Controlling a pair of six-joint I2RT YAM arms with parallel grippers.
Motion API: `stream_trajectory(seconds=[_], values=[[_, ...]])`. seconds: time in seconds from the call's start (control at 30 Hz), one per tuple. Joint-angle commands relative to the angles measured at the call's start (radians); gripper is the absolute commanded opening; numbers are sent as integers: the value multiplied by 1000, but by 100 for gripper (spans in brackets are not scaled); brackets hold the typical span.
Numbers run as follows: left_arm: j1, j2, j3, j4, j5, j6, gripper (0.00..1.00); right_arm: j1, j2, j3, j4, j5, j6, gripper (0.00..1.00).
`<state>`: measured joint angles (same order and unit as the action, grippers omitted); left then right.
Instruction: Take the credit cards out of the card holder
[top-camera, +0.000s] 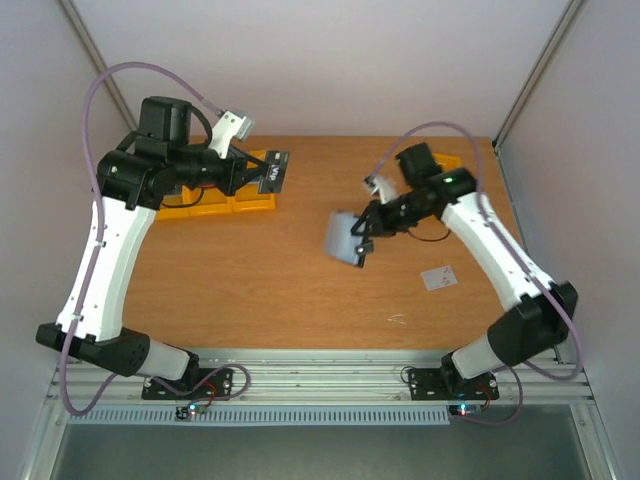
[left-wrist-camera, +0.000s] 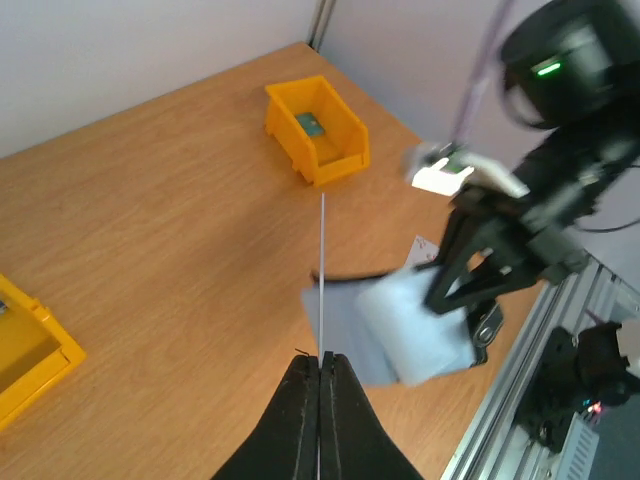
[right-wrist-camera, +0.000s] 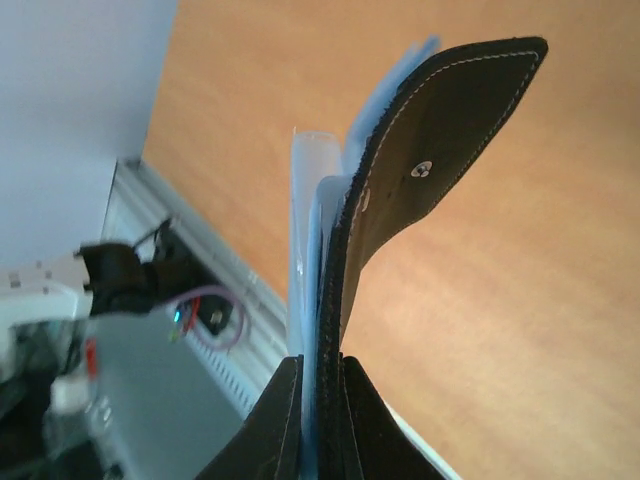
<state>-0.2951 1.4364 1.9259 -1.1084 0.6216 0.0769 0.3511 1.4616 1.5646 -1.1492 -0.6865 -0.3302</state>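
Above the table (top-camera: 250, 280), the right gripper (right-wrist-camera: 322, 365) clamps the card holder (right-wrist-camera: 440, 130) aloft for access. Meanwhile the left gripper (left-wrist-camera: 320, 360) pinches a card (left-wrist-camera: 322, 260) (edge-on), clear of it.

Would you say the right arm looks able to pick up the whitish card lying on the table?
Probably not yet: the whitish card lies uncovered nearby, but the right fingers are shut on the card holder.

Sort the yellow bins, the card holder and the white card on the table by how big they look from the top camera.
1. yellow bins, partly hidden, still biggest.
2. card holder, raised in the right pincer, so nearness may enlarge it.
3. white card, clearly smallest.
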Motion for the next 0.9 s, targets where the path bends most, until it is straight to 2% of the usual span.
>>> stream_trajectory(seconds=[0.0, 0.27, 0.47, 0.5, 0.53, 0.63, 0.67, 0.73, 0.8, 0.87], values=[[2, -73, -11, -72, 50, 162, 0, 68, 48, -127, 125, -202, 50, 1], [0, -83, -23, -195, 310, 291, 0, 103, 267, -300, 256, -293, 39, 1], [-3, -80, -17, -206, 337, 312, 0, 83, 380, -330, 223, -225, 31, 3], [-6, -78, -19, -205, 336, 314, 0, 77, 387, -333, 207, -193, 35, 7], [-8, -77, -20, -207, 334, 318, 0, 70, 392, -330, 186, -143, 44, 16], [-20, -76, -20, -216, 319, 332, 0, 42, 388, -311, 99, 103, 93, 50], [-25, -76, -18, -224, 313, 339, 0, 30, 366, -312, 88, 182, 117, 57], [-40, -76, -11, -252, 296, 366, 0, 10, 269, -318, 80, 352, 161, 68], [-65, -76, -8, -281, 271, 413, 0, 6, 172, -288, 48, 512, 176, 75], [-93, -75, -13, -305, 255, 454, 0, 11, 92, -225, 10, 601, 134, 85]])
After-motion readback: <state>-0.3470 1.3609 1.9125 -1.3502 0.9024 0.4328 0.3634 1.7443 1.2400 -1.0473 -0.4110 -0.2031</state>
